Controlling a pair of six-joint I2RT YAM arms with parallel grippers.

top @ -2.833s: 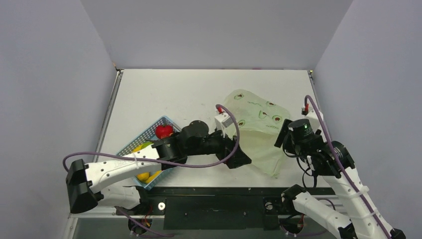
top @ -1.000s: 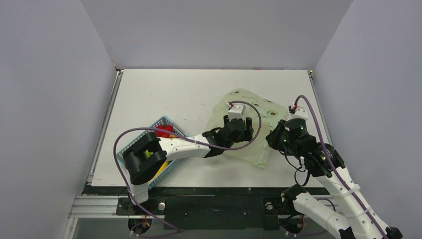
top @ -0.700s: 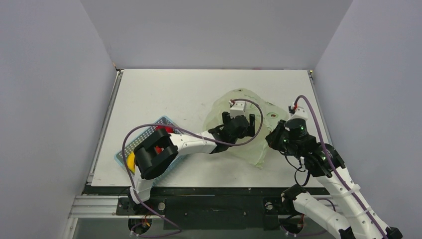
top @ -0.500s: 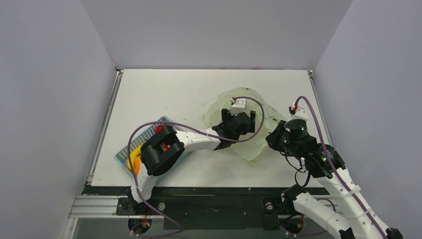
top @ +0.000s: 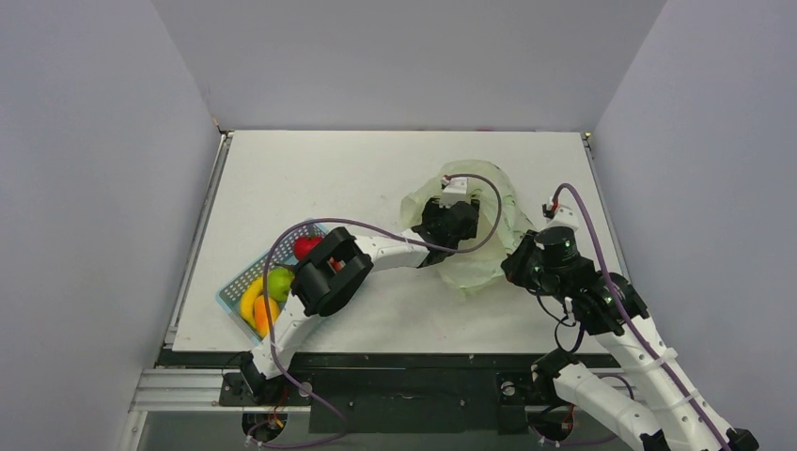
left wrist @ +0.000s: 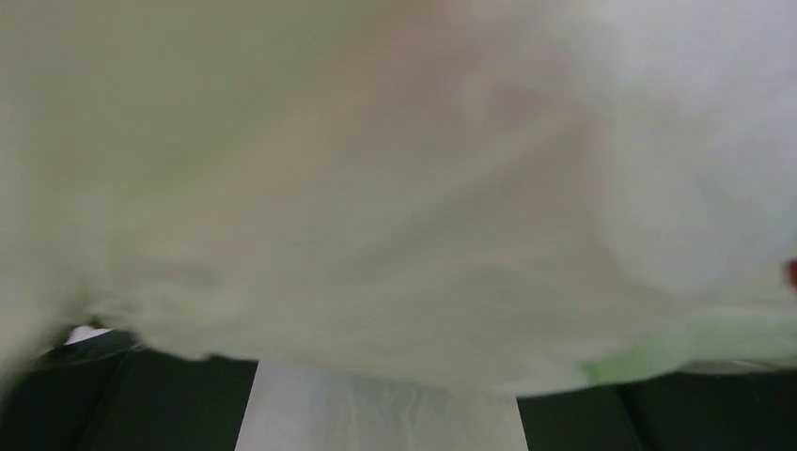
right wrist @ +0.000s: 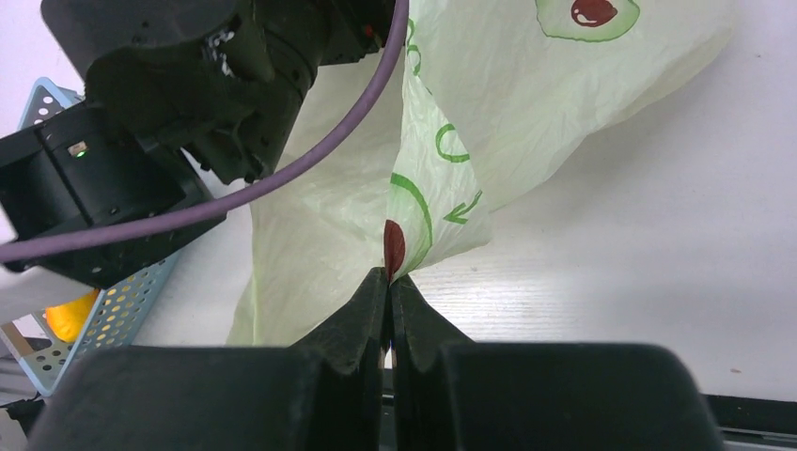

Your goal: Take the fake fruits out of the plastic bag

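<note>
thin crinkly pale yellow-green plastic bag point(top: 479, 272) bunched mid-table, l arm point(top: 395, 250) reaching into its open mouth, r gripper point(top: 509, 270) at its near-right edge, blue lattice plastic basket point(top: 235, 282) w/ fruit near-left

White arm links point(top: 658, 371), black joints point(top: 329, 272) and claws point(right wrist: 389, 287), purple cables point(right wrist: 113, 231).

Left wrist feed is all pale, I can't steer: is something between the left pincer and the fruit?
Yes. Film of the plastic bag fills the left wrist view, draped just ahead of the left pincer, and no fruit shows clearly through it. The right pincer pinches the bag's edge.
</note>
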